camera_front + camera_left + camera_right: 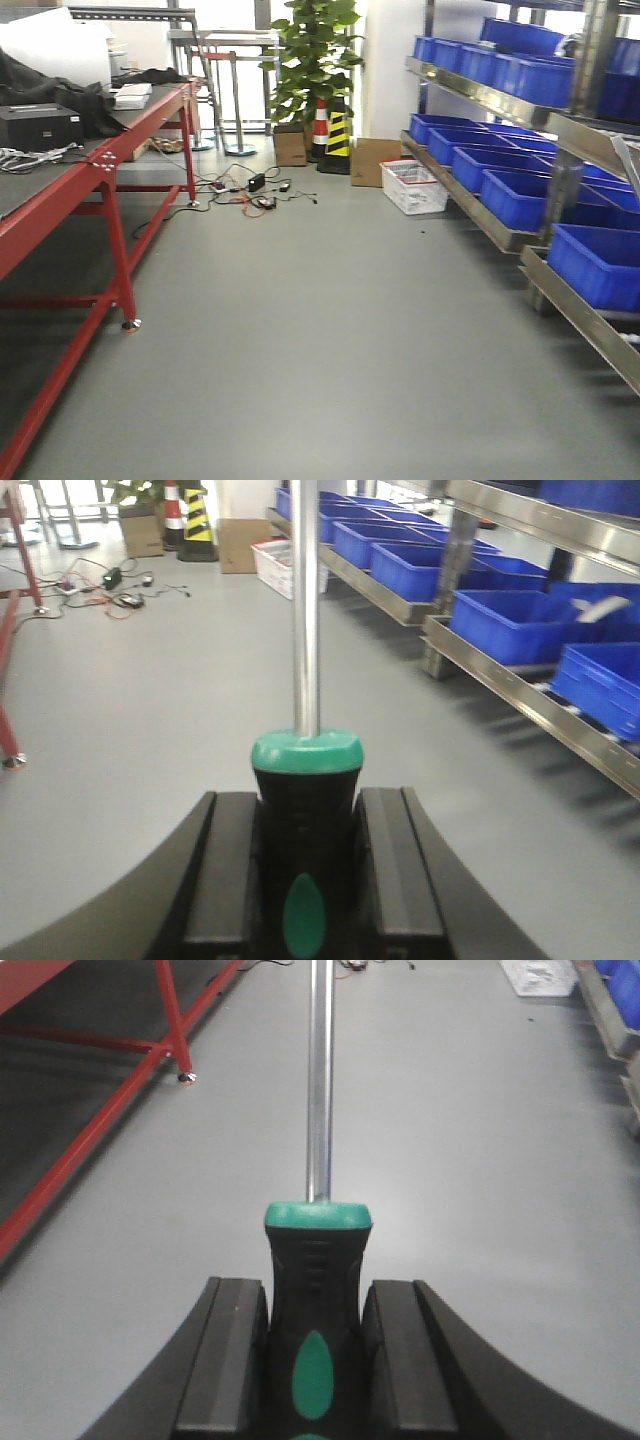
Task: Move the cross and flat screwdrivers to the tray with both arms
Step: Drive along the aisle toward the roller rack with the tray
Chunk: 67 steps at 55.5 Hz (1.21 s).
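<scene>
Underfoot, grey floor (330, 350) runs between a red table (60, 210) and a rack (500, 238) of blue bins (600, 265). The left claw (307, 820) is clamped on one screwdriver (306, 750) by its handle, and the right claw (316, 1305) on the other screwdriver (318, 1218). Both shafts point lengthwise straight out from the claws, above the floor.

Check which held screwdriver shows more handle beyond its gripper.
The screwdriver in the right gripper: a ribbed black stretch shows between its green collar and the gripper. The screwdriver in the left gripper sits deeper, collar nearly at the gripper.
</scene>
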Tool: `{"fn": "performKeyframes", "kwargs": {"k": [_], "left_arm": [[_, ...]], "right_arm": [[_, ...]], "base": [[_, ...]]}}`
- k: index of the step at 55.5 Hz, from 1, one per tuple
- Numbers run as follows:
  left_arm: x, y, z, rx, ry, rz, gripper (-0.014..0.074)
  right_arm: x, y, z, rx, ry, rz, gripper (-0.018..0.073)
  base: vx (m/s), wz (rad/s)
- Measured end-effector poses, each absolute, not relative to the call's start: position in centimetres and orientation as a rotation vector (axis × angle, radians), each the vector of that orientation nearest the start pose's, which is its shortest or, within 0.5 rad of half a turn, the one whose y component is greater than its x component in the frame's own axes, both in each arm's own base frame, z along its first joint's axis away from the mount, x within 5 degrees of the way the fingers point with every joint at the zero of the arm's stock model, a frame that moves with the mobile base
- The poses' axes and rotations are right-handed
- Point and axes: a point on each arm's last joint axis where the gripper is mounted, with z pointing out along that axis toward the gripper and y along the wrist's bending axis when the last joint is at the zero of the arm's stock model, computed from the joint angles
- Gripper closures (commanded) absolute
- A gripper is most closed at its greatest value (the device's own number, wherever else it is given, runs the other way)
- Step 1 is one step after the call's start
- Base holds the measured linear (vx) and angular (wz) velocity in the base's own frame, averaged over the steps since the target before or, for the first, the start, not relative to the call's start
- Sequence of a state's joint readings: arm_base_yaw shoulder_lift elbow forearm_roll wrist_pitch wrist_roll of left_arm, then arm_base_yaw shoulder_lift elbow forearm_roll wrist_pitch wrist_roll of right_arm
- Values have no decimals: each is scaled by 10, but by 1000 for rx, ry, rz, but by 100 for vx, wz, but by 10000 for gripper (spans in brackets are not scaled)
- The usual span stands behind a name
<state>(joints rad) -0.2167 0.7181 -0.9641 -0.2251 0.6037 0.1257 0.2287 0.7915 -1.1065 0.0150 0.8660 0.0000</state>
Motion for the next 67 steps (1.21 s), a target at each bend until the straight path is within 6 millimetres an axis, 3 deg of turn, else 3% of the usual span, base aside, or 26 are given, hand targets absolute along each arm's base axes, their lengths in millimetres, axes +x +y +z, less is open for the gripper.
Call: {"fn": "performKeyframes", "kwargs": {"k": [30,67], "left_arm": [[124,-39,418,233,1824,-311,599],[124,-39,418,233,1824,-310,599]], "right_arm": [[130,31,428,-230,2028,164,567],[130,31,428,-230,2028,165,567]], "base": [[55,4],[45,-64]]}}
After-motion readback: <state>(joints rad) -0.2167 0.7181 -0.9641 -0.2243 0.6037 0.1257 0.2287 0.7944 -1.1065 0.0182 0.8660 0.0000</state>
